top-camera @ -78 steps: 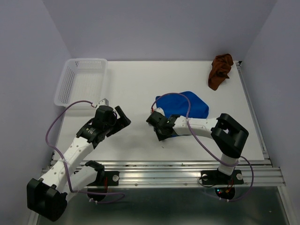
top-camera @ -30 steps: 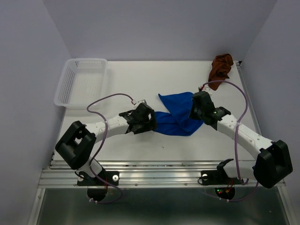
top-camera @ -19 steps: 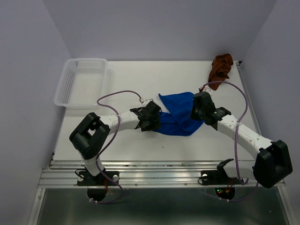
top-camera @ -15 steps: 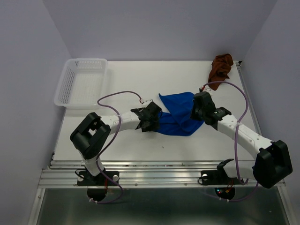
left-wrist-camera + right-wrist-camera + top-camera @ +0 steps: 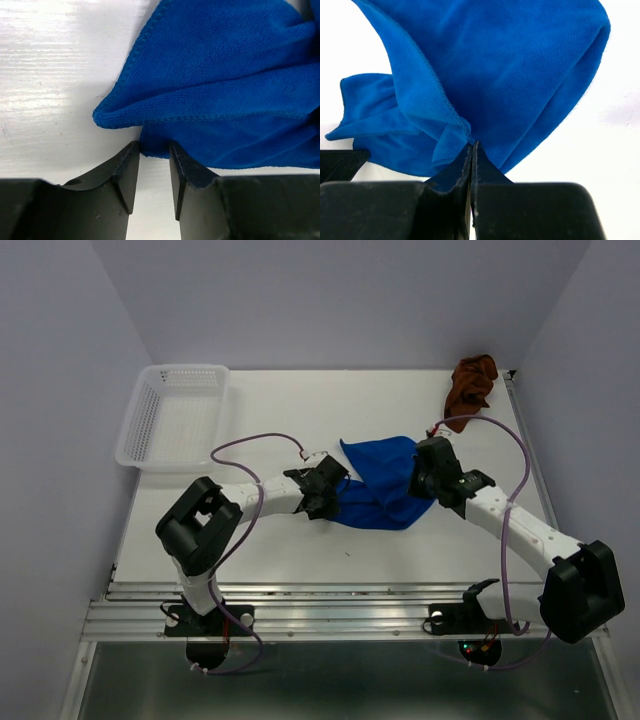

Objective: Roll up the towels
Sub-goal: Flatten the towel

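Upper left, overhead view: white basket point(image 5: 185, 368) on the tabletop point(image 5: 280, 410), well apart from both arms and no part of this step.
Left of centre: left gripper point(image 5: 325, 490) has swung in from the near left of the tabletop and now sits at the left corner of the blue towel point(image 5: 380, 490).
Left jaws: narrowed from wide. A slim gap is still open, and the towel corner sits right at the tips, not yet clamped.
Centre: blue towel is drawn out sideways between the two arms, bunched and creased rather than flat.
Right of centre: right gripper point(image 5: 428, 472) is pinched fully shut on the towel's right-hand edge, and has not shifted over the last second.
Upper right corner: rust-brown towel point(image 5: 472, 388) lies crumpled and untouched.
Reading: a second grip is about to land, likely to stretch the cloth flat. No rolling has begun and both towels are still to do.
Left wrist view only: left gripper point(image 5: 152, 150) shows bare tabletop between its fingers, with the hemmed corner of the blue towel point(image 5: 225, 100) meeting the tips. The overhead view hides this.
Right wrist view only: right gripper point(image 5: 471, 147) has a fold of the blue towel point(image 5: 495, 75) caught in closed jaws, with cloth rising from them.
Overhead view only: the spacing of the arms, the basket and the second towel.
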Motion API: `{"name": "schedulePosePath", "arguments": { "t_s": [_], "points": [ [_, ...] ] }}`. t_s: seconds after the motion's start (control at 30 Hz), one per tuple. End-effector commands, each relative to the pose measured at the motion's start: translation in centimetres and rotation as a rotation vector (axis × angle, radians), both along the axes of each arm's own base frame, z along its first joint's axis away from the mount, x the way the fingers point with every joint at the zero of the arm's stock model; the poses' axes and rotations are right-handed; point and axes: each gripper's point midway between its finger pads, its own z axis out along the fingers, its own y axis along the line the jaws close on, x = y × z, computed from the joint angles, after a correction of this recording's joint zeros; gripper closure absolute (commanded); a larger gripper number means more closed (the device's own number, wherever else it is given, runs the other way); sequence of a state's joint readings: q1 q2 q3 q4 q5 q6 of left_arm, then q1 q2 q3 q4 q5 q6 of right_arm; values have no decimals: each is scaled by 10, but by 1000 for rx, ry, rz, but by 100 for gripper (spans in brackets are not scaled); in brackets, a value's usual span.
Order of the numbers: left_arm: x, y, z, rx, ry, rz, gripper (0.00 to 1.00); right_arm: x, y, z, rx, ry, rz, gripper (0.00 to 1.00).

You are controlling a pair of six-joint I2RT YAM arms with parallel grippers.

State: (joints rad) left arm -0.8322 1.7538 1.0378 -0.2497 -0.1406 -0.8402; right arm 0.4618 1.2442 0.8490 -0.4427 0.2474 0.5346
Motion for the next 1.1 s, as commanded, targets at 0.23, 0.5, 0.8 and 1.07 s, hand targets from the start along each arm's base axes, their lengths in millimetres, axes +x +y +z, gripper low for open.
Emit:
{"name": "schedulePosePath", "arguments": {
  "t_s": [0.23,0.5,0.8,1.07],
  "points": [
    [-13,13,-19,83,50,12,100,2,-3,16,28,-55,2,99],
    [0,3,54,-43,-111,0,100,17,-17,36,69,-101,-65,99],
    [22,36,192,-243,-395,88,100,43,-95,114,183,-280,-214,99],
    [38,127,252,-250,-545,298,100,36,-139,165,227,-368,-289,99]
  ]
}}
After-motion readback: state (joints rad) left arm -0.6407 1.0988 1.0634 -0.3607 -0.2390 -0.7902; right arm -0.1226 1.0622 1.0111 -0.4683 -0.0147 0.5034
